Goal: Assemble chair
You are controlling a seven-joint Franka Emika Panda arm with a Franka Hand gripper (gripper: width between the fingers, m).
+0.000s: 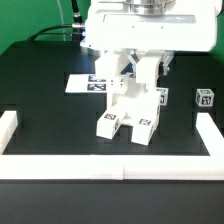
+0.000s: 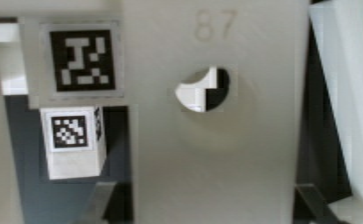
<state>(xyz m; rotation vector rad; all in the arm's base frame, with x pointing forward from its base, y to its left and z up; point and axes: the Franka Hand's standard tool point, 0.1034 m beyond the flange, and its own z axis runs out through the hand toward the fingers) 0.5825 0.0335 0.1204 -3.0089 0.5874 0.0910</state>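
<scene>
Lying just behind the low front wall [image 1: 60,168], mid-table [image 1: 40,120], the chair [image 1: 128,110] is on its back, its legs flat and two tagged feet facing the camera. The gripper [image 1: 130,70] sits over its top, with the chair's upper part between the jaws. In the wrist view a flat panel [image 2: 231,150] with a hole [image 2: 203,88] fills the frame. The jaws are narrow, but I can't tell if they grip. The marker board [image 1: 80,84] lies behind.
</scene>
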